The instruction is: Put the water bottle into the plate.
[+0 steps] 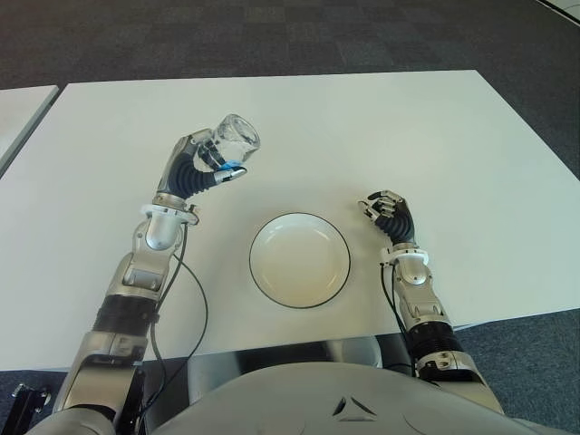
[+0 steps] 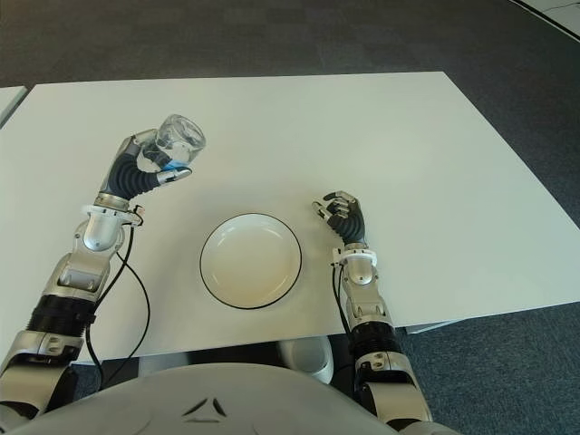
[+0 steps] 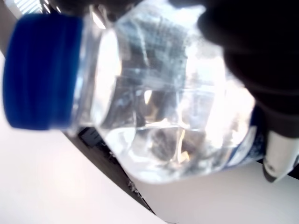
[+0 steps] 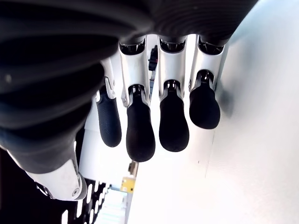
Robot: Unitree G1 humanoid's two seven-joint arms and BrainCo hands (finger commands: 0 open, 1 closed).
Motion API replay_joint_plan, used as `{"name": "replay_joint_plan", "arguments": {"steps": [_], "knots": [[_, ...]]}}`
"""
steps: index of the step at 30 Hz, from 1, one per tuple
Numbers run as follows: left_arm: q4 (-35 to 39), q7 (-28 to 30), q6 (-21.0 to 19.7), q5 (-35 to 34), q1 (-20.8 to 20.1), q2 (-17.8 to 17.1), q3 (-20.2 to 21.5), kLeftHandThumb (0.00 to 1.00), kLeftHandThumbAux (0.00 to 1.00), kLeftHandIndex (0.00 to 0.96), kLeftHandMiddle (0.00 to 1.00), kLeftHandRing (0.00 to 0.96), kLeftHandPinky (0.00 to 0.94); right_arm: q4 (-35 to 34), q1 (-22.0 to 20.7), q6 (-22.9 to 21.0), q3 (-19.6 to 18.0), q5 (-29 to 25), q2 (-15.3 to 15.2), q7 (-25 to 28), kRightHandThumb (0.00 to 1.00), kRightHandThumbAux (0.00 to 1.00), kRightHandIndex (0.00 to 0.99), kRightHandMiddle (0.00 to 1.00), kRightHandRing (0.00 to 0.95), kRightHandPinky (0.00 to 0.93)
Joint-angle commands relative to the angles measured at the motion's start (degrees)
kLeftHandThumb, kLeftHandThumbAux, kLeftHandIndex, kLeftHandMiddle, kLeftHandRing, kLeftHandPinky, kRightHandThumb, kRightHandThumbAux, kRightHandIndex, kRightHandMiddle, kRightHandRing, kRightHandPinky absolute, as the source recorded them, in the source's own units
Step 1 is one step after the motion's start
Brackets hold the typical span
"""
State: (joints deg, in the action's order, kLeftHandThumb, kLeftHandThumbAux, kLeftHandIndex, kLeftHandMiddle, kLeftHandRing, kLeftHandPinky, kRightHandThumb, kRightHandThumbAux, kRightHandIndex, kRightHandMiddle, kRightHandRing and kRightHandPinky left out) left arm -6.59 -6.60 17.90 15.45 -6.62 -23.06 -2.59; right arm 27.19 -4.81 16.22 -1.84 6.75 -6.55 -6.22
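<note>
My left hand (image 1: 207,165) is raised above the white table (image 1: 381,127), up and to the left of the plate, shut on a clear water bottle (image 1: 234,139) whose base faces the head camera. In the left wrist view the water bottle (image 3: 154,107) fills the frame, with its blue cap (image 3: 39,70) at one end and dark fingers (image 3: 261,60) wrapped over it. The white plate (image 1: 300,260) with a dark rim lies on the table between my arms and holds nothing. My right hand (image 1: 387,216) shows just right of the plate, fingers curled, holding nothing.
Dark carpet (image 1: 272,36) lies beyond the table's far edge. Another white table's corner (image 1: 18,113) shows at far left. A black cable (image 1: 195,299) hangs along my left forearm near the table's front edge.
</note>
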Motion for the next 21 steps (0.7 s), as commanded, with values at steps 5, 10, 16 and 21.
{"name": "replay_joint_plan", "arguments": {"steps": [5, 10, 16, 21], "knots": [[8.18, 0.85, -1.52, 3.50, 2.88, 2.06, -1.14, 0.852, 0.670, 0.396, 0.528, 0.878, 0.827, 1.54, 1.22, -1.94, 0.04, -0.40, 0.33, 0.56, 0.709, 0.728, 0.437, 0.698, 0.690, 0.694], [12.07, -0.23, -0.94, 8.52, 3.98, 2.58, -2.18, 0.852, 0.669, 0.397, 0.528, 0.878, 0.815, 1.64, 1.17, -1.85, 0.10, -0.39, 0.29, 0.67, 0.709, 0.728, 0.437, 0.697, 0.688, 0.683], [14.48, 0.73, 0.90, 13.73, 4.59, 2.57, -5.39, 0.853, 0.669, 0.398, 0.530, 0.872, 0.807, 1.83, 1.04, -1.89, 0.24, -0.32, 0.30, 0.78, 0.709, 0.728, 0.437, 0.701, 0.691, 0.690], [14.67, 1.32, 0.84, 19.44, 4.68, 2.35, -9.13, 0.853, 0.668, 0.399, 0.532, 0.872, 0.813, 1.99, 0.89, -1.85, 0.31, -0.31, 0.39, 0.63, 0.709, 0.728, 0.437, 0.702, 0.694, 0.700]]}}
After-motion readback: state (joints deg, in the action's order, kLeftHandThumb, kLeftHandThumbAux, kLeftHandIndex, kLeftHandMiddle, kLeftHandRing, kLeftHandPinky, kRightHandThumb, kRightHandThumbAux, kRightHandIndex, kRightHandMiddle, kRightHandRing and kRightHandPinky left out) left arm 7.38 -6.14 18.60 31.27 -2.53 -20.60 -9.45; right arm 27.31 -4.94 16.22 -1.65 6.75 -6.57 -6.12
